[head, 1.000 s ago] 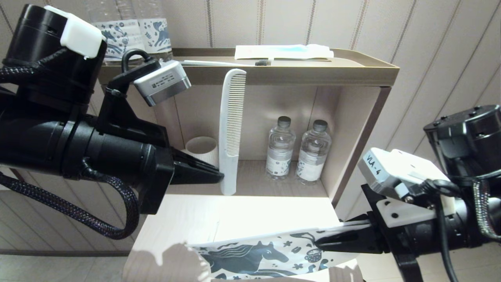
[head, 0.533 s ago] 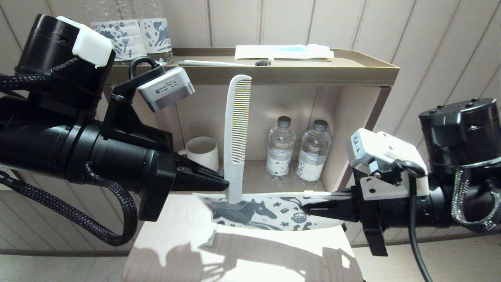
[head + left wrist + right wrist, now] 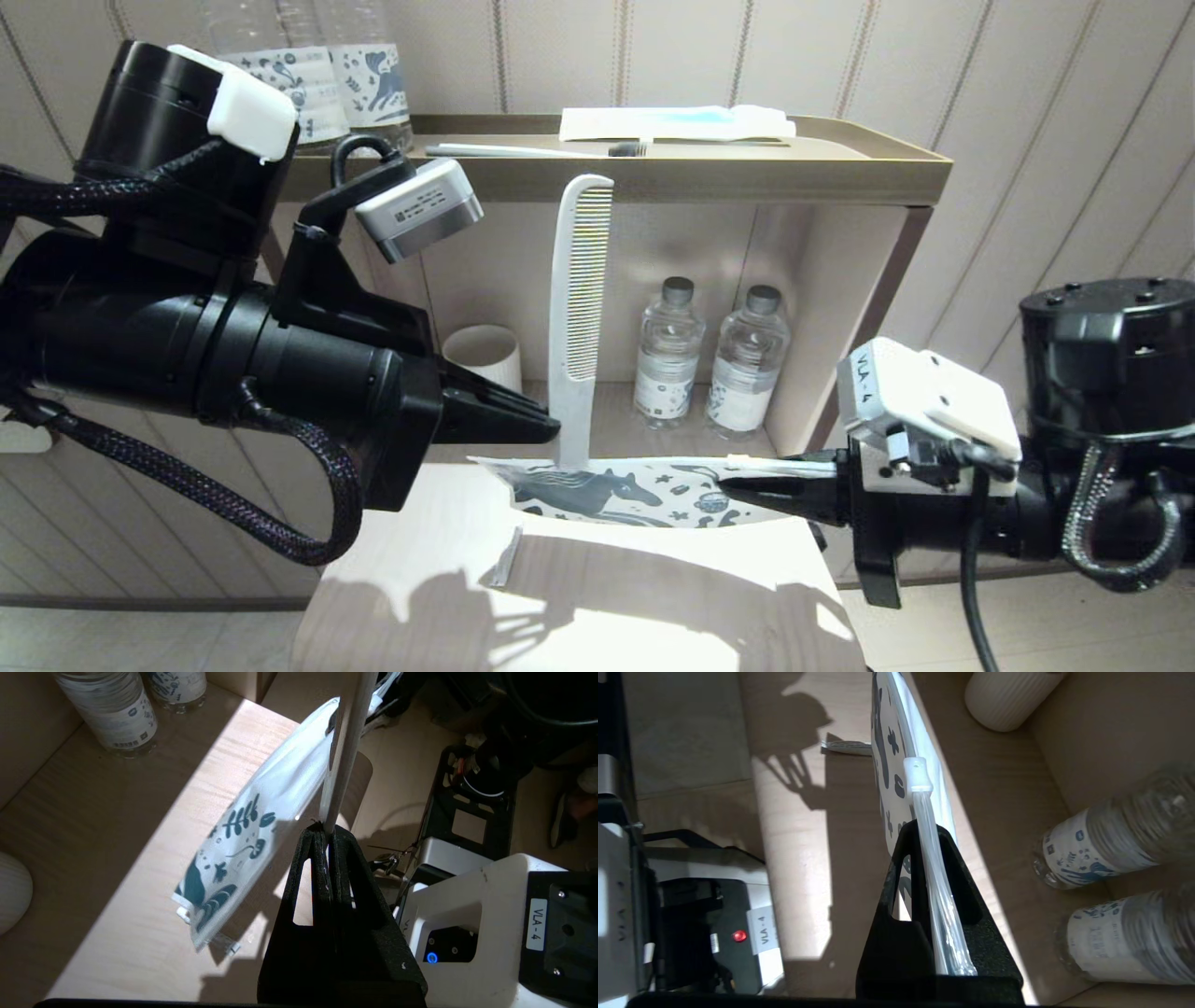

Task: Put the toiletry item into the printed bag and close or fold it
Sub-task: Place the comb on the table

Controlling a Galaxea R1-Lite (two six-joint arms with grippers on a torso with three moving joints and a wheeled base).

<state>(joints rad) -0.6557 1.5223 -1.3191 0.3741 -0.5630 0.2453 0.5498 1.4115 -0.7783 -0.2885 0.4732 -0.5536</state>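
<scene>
Two pinches: comb [image 3: 578,317], printed bag [image 3: 624,492].

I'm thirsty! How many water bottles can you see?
4: two small bottles side by side inside the shelf, and two bigger ones on top at the back left, partly hidden.

Left gripper [image 3: 553,431] and right gripper [image 3: 724,484], both clamped tight, point inward toward each other from opposite sides.

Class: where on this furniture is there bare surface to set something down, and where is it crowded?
Bare: the pale tabletop in front of the printed bag. Crowded: the alcove with the cup and two bottles, and the top tray holding a toothbrush and packet.
</scene>
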